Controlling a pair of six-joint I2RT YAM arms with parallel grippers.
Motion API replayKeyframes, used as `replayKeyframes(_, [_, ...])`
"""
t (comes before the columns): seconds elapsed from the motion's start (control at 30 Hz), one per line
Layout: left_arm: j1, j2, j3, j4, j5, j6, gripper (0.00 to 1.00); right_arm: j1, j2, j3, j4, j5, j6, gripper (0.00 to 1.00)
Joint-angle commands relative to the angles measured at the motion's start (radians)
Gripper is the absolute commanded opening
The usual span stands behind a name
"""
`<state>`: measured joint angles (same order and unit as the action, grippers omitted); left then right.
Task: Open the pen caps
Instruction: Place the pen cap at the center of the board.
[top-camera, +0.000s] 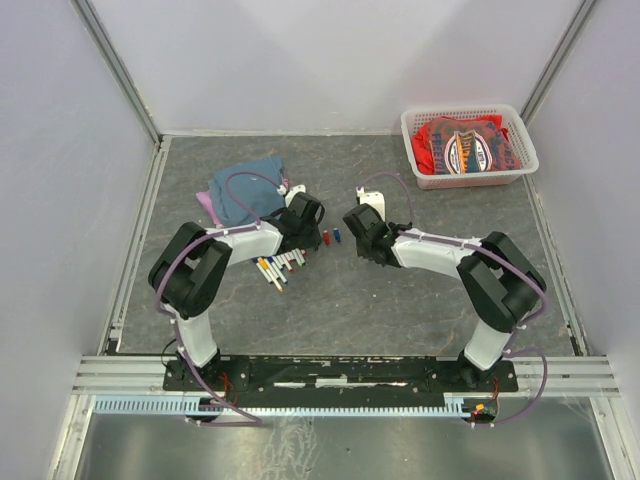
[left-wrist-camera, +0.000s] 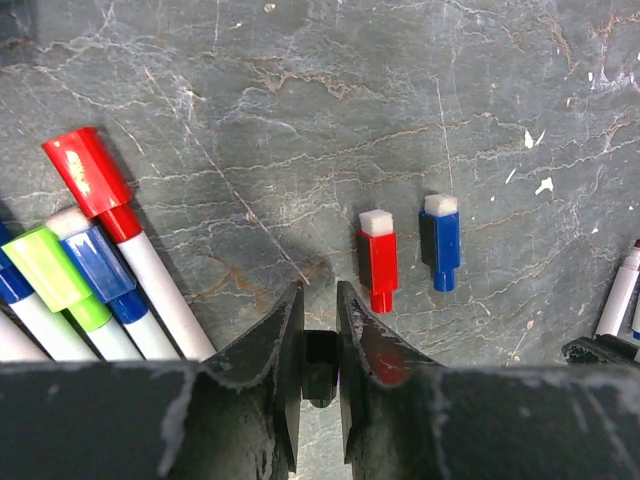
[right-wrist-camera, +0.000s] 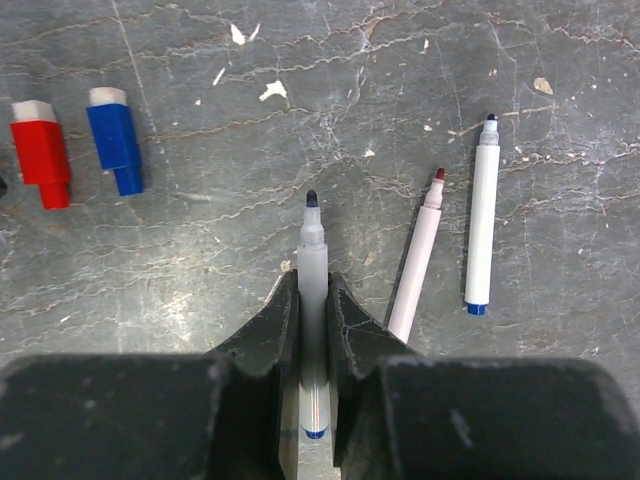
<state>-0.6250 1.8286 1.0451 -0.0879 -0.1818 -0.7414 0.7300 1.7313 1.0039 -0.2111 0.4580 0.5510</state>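
Nearest the arm bases, a bundle of pens lies by the left arm with caps on. Red, green and blue ones show, and each of these is yet to be pulled. The left claw hangs just beside them, jaws narrow, with something small and dark in the gap; whether that is a cap I cannot tell. The right claw is closed around a bare pen, its dark tip pointing away, so that one looks done apart from being set down. Just right of it two more uncapped ones lie apart on the bench: a red-tipped pen and a blue-tipped pen. Further out, between the two claws, the red cap and the blue cap lie side by side, not touching, off their pens. By my count three pens are opened and two loose caps are in view. The bundle, which looks like the larger share, remains.
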Motion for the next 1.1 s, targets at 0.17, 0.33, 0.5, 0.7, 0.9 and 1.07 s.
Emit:
replayKeyframes(0.17, [-0.004,0.027,0.049,0.011,-0.011,0.043,0.26,-0.021,0.048,0.053,-0.016,0.044,-0.008,0.23])
replayKeyframes(0.33, [-0.008,0.031,0.046,0.018,-0.008,0.035,0.3,-0.03,0.05,0.043,-0.014,0.057,-0.006,0.26])
replayKeyframes(0.5, [-0.013,0.028,0.052,0.02,-0.01,0.03,0.31,-0.035,0.04,0.035,-0.013,0.068,-0.014,0.27])
replayKeyframes(0.7, [-0.013,-0.019,0.053,0.012,-0.033,0.025,0.32,-0.034,-0.038,0.005,0.036,0.069,-0.069,0.32])
replayKeyframes(0.9, [-0.011,-0.142,0.039,-0.011,-0.088,0.019,0.38,-0.021,-0.166,-0.016,0.108,-0.015,-0.126,0.38])
replayKeyframes(1.07, [-0.005,-0.3,-0.036,0.001,-0.184,-0.001,0.44,0.01,-0.151,0.065,0.109,-0.13,-0.157,0.42])
